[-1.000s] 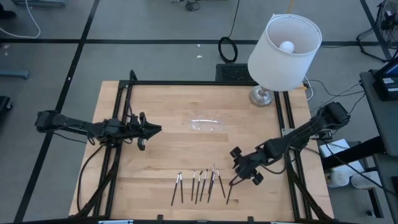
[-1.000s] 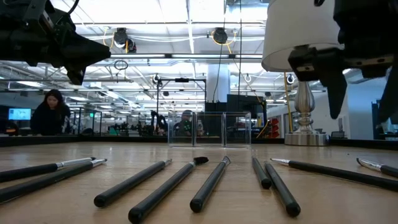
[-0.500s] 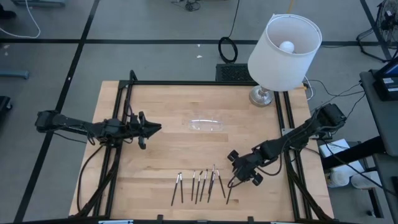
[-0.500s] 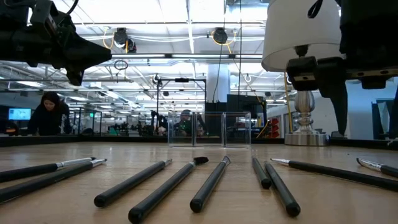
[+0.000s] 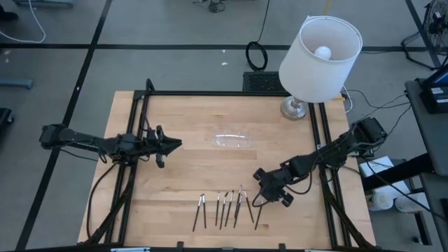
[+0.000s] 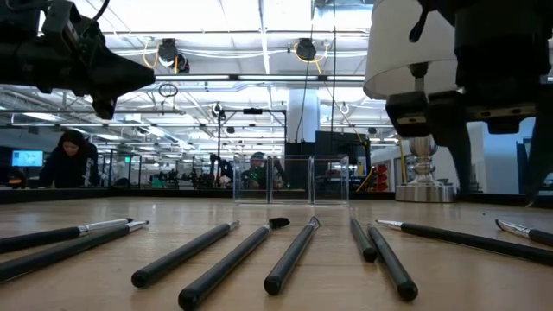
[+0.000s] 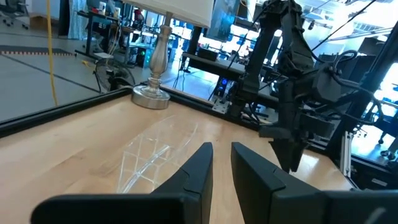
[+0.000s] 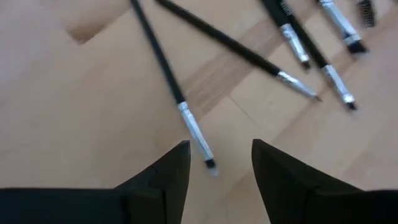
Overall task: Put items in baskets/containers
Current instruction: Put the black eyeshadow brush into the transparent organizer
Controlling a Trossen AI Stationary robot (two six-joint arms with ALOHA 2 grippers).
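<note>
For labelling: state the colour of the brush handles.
Black, with silver ferrules; the brushes show best in the right wrist view.

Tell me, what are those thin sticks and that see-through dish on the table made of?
The sticks look like small brushes: matte black handles, plastic or painted wood, with shiny silver collars that seem metal. The dish looks like clear, glossy plastic or acrylic: the wooden table shows through it.

My overhead camera looks straight down on the whole table [image 5: 175, 175]. My low one sits at tabletop level, facing the room. Both share the brushes [image 5: 225, 208] at lower centre.
</note>
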